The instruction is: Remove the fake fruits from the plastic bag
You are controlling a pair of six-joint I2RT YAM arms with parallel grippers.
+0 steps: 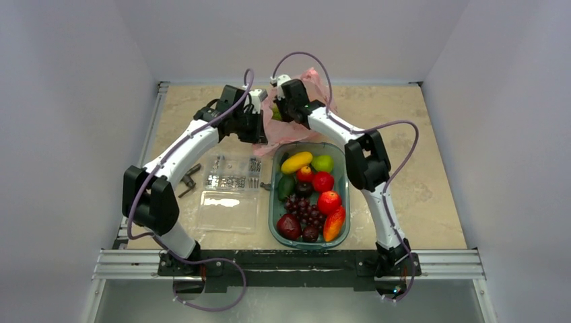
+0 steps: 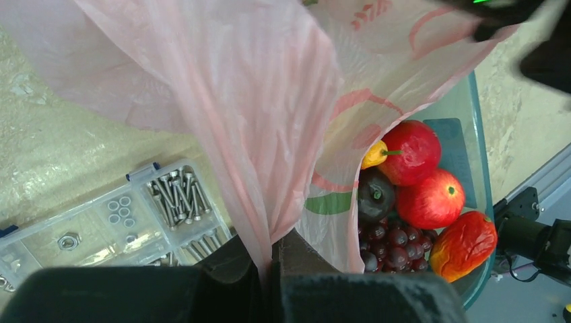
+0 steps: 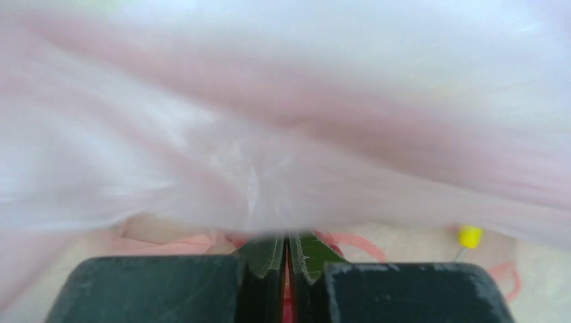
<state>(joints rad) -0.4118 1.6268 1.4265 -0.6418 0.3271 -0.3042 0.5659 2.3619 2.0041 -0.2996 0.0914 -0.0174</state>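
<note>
Fruit sits heaped in the translucent green plastic tray (image 1: 343,168) on the beige stone-patterned desk (image 1: 417,148). The glossy plastic fake fruits (image 1: 311,198) there include red apples, an orange-red mango, a dark plum, a purple grape bunch, a yellow piece and a green one. The thin, crinkly, translucent pink plastic bag (image 1: 291,136) hangs between the two arms at the tray's far end, and its lower folds end at the tray's far rim.

The left tool (image 2: 273,259) is closed tight on a gathered pleat of the film, which fans upward from its tips. The right tool (image 3: 286,252) is also closed. The film hangs loosely across its view, so I cannot tell whether it pinches a fold there.

Judged from this, the emptying looks nearly done, with most pieces out and lying in the tray. Something still appears to remain inside. A dab of green shows at the bag's mouth in the top view, and I cannot tell what it is. What seems left is to check the bag and tip out any last piece.

A clear plastic box of screws (image 1: 232,175) lies just beside the tray.
</note>
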